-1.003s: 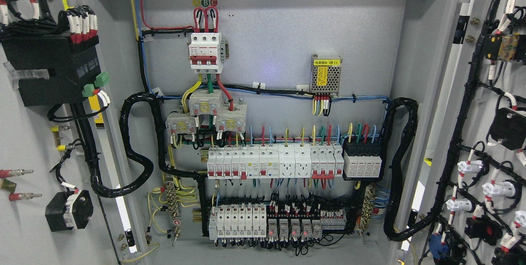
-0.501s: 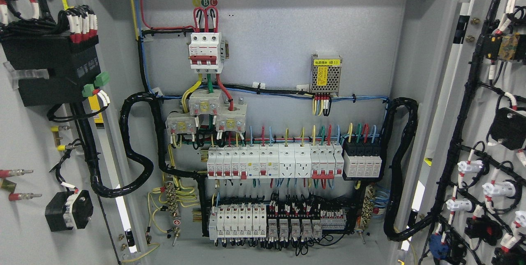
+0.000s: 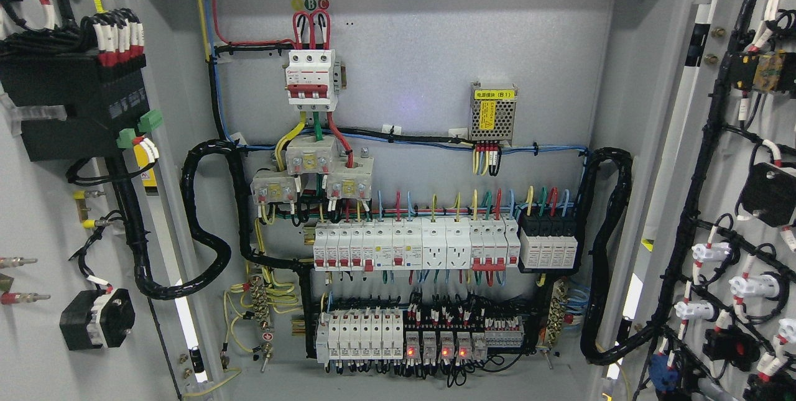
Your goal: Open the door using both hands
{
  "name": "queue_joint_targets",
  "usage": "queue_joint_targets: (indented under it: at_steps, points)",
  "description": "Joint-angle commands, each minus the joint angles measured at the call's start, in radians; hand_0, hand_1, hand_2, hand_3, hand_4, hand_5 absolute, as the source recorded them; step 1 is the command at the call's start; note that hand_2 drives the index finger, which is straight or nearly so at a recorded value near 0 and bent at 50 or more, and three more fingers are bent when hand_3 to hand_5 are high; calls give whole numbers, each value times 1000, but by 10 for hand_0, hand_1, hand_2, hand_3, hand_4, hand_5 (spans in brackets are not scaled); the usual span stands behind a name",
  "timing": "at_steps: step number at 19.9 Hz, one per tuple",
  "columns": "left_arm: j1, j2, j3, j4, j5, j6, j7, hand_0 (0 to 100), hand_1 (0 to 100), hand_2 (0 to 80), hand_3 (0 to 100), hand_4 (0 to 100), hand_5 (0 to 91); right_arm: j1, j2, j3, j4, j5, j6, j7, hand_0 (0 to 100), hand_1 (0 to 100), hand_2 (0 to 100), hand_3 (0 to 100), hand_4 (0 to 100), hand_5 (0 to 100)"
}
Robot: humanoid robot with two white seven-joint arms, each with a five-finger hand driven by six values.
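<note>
Left door (image 3: 37,214) has swung slightly wider than a moment ago; right door (image 3: 746,202) unchanged. Only the right gripper's tip in view, so grip unknown. Cabinet looks nearly fully open.

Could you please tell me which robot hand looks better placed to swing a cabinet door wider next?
Neither left nor right can be picked: only the right gripper's tip is in view. The left door and right door both stand wide open, exposing the breakers.

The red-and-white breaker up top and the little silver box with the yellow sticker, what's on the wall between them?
Bare grey back panel in the head view, between breaker and silver box.
</note>
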Motion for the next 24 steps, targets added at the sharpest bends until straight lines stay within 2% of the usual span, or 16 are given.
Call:
queue_joint_targets:
  at_steps: [1, 5, 8, 13, 17, 21, 24]
  points:
    - [-10, 82, 90, 62, 60, 7, -2, 0, 0, 0, 0, 0, 0, 0, -15, -39, 0, -11, 7, 1, 211, 99, 0, 0, 0, 0]
    - [-26, 93, 136, 119, 69, 8, -2, 0, 0, 0, 0, 0, 0, -2, -10, -41, 7, -14, 10, 1, 211, 99, 0, 0, 0, 0]
    - [-21, 143, 160, 147, 104, 8, -3, 0, 0, 0, 0, 0, 0, -2, -4, -43, 8, -14, 10, 1, 211, 99, 0, 0, 0, 0]
    - [-7, 162, 205, 173, 106, 8, -49, 0, 0, 0, 0, 0, 0, 0, 16, -84, 14, -16, 10, 1, 212, 97, 0, 0, 0, 0]
    - [-7, 162, 239, 222, 109, 25, -54, 0, 0, 0, 0, 0, 0, 3, 30, -119, 19, -43, 9, 1, 212, 97, 0, 0, 0, 0]
    - [-23, 179, 239, 292, 144, 60, -54, 0, 0, 0, 0, 0, 0, 31, 34, -128, 20, -71, 7, 4, 212, 96, 0, 0, 0, 0]
    - [-29, 241, 232, 349, 195, 71, -55, 0, 0, 0, 0, 0, 0, 38, 36, -135, 20, -72, 6, 3, 212, 96, 0, 0, 0, 0]
